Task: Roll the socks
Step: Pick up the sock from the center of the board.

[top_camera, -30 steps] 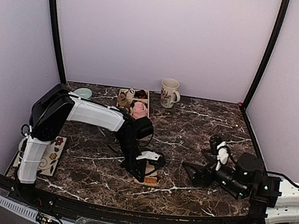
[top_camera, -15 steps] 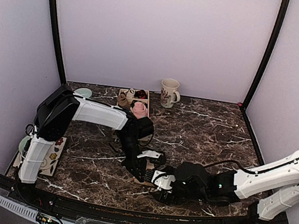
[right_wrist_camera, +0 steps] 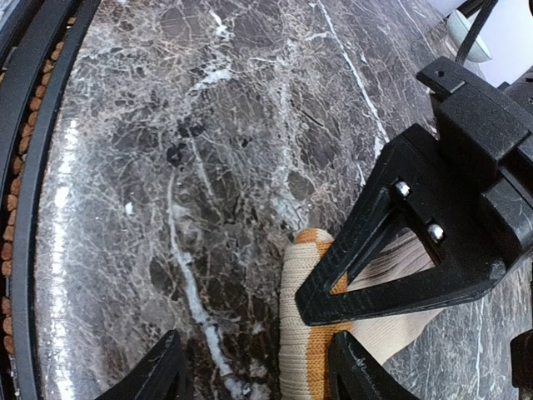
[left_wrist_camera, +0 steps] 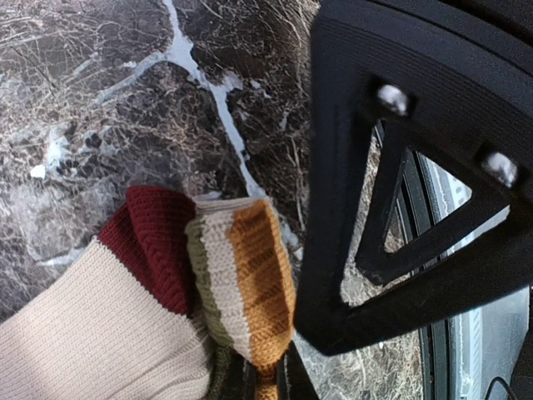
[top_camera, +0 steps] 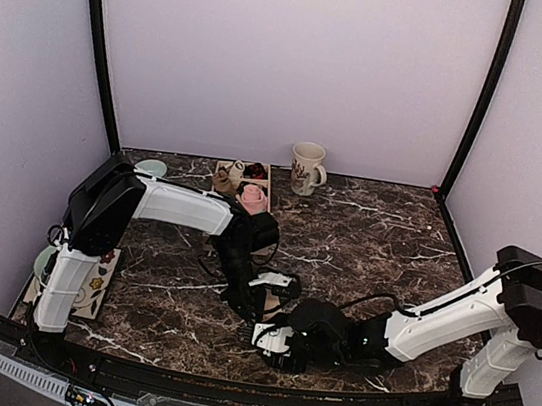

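A beige sock (left_wrist_camera: 83,333) with a maroon patch and an olive, white and orange end (left_wrist_camera: 241,283) lies at the front middle of the table (top_camera: 271,316). My left gripper (left_wrist_camera: 268,385) is shut on its striped end, pinching it low against the table (top_camera: 263,306). My right gripper (right_wrist_camera: 258,379) is open, and the rolled sock end (right_wrist_camera: 304,333) lies between its fingers, close to the right finger (right_wrist_camera: 358,367). In the top view my right gripper (top_camera: 274,341) sits just in front of the sock. The left gripper's black finger (right_wrist_camera: 391,250) rests over the sock.
A wooden box (top_camera: 227,171) at the back holds a pink bundle (top_camera: 251,197) and small dark bundles. A patterned mug (top_camera: 307,168) stands to its right. A teal dish (top_camera: 152,167) is at the back left. A floral card (top_camera: 95,281) lies by the left arm's base.
My right arm has swung from the table's right side across to the front middle, bringing its open gripper up to the sock. My left gripper has stayed on the sock.
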`<state>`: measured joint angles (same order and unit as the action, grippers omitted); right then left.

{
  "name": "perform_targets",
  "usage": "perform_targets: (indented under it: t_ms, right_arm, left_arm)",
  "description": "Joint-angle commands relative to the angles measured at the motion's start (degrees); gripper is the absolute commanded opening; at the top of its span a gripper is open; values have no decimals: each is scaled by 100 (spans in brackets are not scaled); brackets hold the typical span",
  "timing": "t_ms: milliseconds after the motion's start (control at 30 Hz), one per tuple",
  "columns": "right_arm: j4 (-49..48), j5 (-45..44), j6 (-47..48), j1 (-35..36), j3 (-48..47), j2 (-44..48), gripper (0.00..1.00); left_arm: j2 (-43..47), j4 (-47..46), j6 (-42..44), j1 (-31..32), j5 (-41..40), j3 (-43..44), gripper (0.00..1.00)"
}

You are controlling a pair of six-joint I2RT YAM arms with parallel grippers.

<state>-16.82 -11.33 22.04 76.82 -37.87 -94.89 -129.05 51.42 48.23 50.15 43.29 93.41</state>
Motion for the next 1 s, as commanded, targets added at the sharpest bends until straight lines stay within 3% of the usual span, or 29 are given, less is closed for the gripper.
perform_targets:
  t_ms: [0, 333, 400, 500, 600, 833, 967]
  right_arm:
    - [-562, 112, -8, -147, 73, -169, 58]
    - [-580, 272, -383, -403, 281, -406, 49]
    - [-533, 324, -442, -407, 340, -447, 45]
    - [-426, 440, -607, -421, 370, -574, 41]
    - [-310, 613, -762, -451, 369, -731, 32]
    - [-332, 898, -1293, -567, 457, -926, 20]
    - [-437, 1189, -1634, -607, 566, -1068, 13]
  left_arm:
    - [-570, 355, 105, 56, -1168, -241, 0]
    - [-595, 448, 92, 56, -1191, -191, 2]
    - [-586, 452, 62, 56, -1193, -163, 4]
    - [-554, 491, 46, 56, -1157, -120, 18]
    - [-497, 558, 11, 51, -1238, -72, 26]
    - [-25, 483, -261, -259, -1377, -139, 34]
    - [565, 145, -570, -619, -1489, -624, 36]
